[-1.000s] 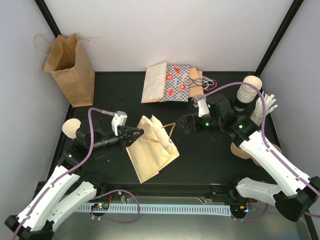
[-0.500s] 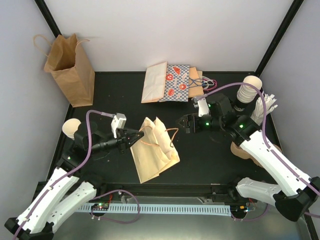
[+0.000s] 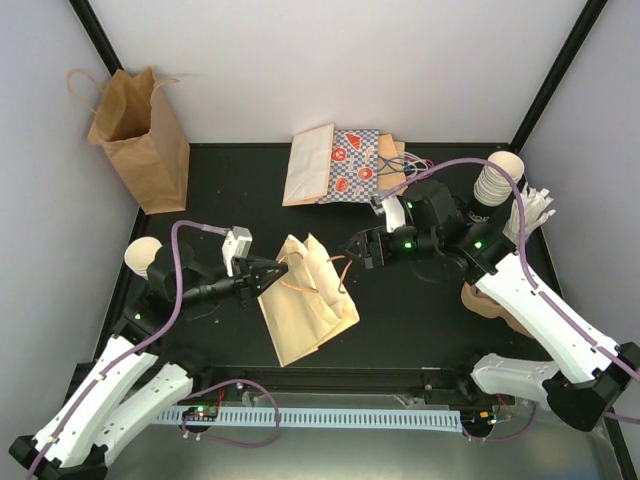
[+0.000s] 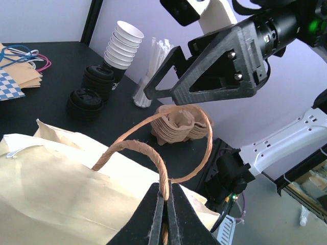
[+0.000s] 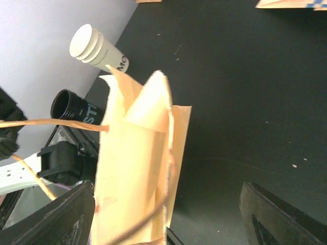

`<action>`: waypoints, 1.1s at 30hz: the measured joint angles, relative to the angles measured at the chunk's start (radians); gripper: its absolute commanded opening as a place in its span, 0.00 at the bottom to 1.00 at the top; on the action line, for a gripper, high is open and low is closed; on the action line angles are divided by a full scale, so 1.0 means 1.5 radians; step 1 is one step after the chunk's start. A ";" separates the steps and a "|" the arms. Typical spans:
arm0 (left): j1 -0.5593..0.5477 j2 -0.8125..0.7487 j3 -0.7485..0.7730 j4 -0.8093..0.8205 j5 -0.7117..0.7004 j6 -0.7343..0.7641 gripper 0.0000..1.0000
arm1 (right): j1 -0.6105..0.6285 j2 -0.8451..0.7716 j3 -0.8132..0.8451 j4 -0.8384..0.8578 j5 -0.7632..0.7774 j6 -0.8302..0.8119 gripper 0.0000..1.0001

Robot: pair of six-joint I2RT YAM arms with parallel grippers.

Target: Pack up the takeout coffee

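Observation:
The cream handled paper bag [image 3: 300,310] hangs upright over the black table, its mouth up. My left gripper [image 3: 272,272] is shut on one twisted paper handle [image 4: 153,158] and holds it up. My right gripper [image 3: 352,250] stands open at the bag's mouth, and the other handle [image 3: 340,268] loops between its wide-apart fingers [image 5: 61,219]. One stack of white takeout coffee cups [image 3: 497,178] stands at the back right, and another stack of cups [image 3: 143,256] stands at the left edge. No cup is inside the bag's visible mouth [image 5: 138,153].
A brown paper bag [image 3: 140,135] stands upright at the back left. Flat folded bags [image 3: 340,165] lie at the back centre. Black lids [image 4: 94,87], a bundle of white sticks [image 3: 530,215] and pulp cup carriers [image 3: 490,300] crowd the right side.
My right gripper has moved left to the bag's free handle, its jaws narrowing a little. The left gripper kept its hold on the other handle and barely moved.

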 measured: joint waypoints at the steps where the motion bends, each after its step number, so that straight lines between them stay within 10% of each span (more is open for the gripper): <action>1: 0.000 0.000 0.000 0.001 0.000 0.000 0.01 | 0.006 0.006 0.012 -0.006 0.001 -0.002 0.82; 16: 0.000 0.002 -0.001 0.007 0.000 0.004 0.02 | 0.111 0.068 0.075 -0.107 0.075 -0.010 0.59; 23: 0.000 0.007 -0.001 0.002 -0.011 0.019 0.02 | 0.118 0.031 0.043 -0.123 0.099 -0.014 0.13; 33: 0.000 0.073 0.123 -0.156 -0.046 0.047 0.02 | 0.101 0.025 0.042 -0.192 0.343 -0.003 0.07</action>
